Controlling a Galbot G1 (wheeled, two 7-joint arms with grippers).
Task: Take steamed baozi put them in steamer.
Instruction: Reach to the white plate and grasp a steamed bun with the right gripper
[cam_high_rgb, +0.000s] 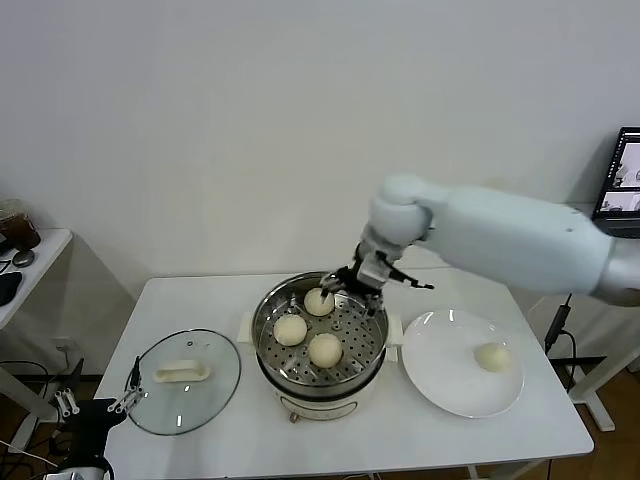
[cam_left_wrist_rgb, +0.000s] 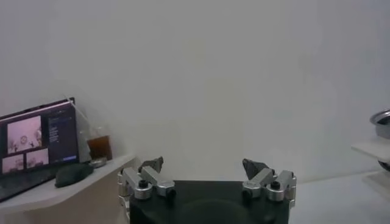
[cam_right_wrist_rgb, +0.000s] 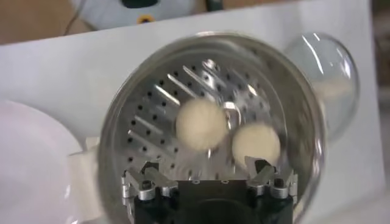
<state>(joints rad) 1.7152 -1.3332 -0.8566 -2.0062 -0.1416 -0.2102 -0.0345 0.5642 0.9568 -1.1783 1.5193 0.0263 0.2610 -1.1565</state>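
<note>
Head view is showing three baozi (cam_high_rgb: 324, 349) lying on the perforated tray of the steamer (cam_high_rgb: 372, 358) — a fourth one (cam_high_rgb: 492, 357) is sitting on the white plate (cam_high_rgb: 445, 385). Right gripper (cam_high_rgb: 345, 282) is hovering over the far bun, fingers spread and holding nothing. Left gripper (cam_high_rgb: 97, 403) is waiting, spread, beside the glass lid (cam_high_rgb: 185, 383).

Shiny perforated metal steamer (cam_high_rgb: 320, 345), smooth matt baozi (cam_high_rgb: 325, 349), glossy plate (cam_high_rgb: 445, 385), glass lid (cam_high_rgb: 185, 395).

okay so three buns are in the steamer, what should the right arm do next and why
Probably lift the right gripper clear of the steamer and swing toward the plate. Its fingers look open, three baozi rest on the tray, and the last baozi sits on the plate. The left gripper is parked raised beside the table.
</note>
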